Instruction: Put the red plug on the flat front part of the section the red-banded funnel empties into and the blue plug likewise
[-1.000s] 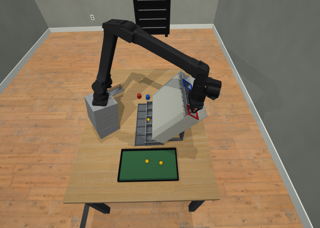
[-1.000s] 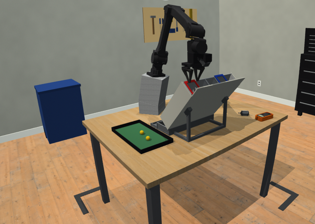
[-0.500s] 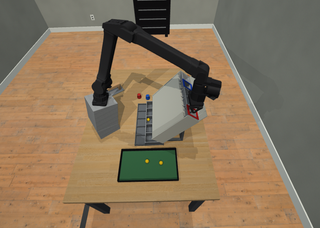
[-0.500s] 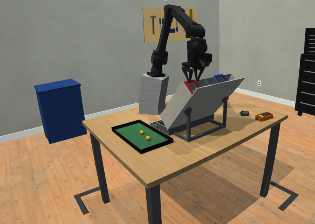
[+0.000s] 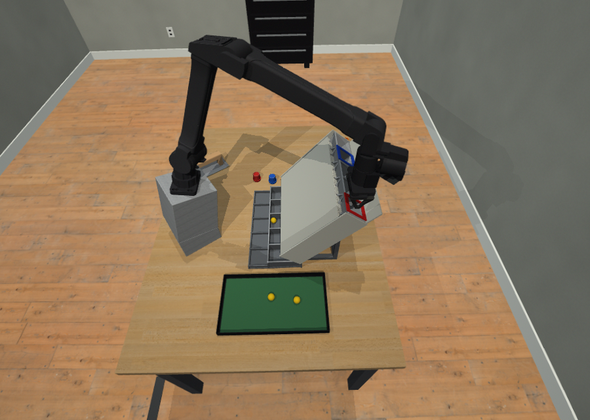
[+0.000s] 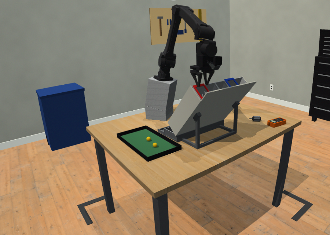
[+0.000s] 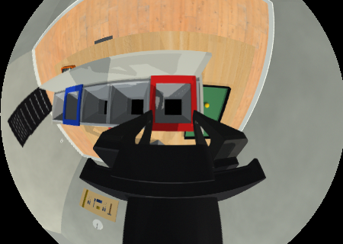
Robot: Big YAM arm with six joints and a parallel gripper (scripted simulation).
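Observation:
My gripper is open and empty, just above the red-banded funnel. The blue-banded funnel is near the other end of the row. The red plug and blue plug stand on the table beyond the sections. One yellow marble lies in the middle section, behind its flat front part. Two marbles lie in the green tray. The pipes are hidden.
The sloping cover rises from the sections to the funnels. The grey arm pedestal stands to their left in the top view. An orange meter and a small dark tool lie behind the funnel stand.

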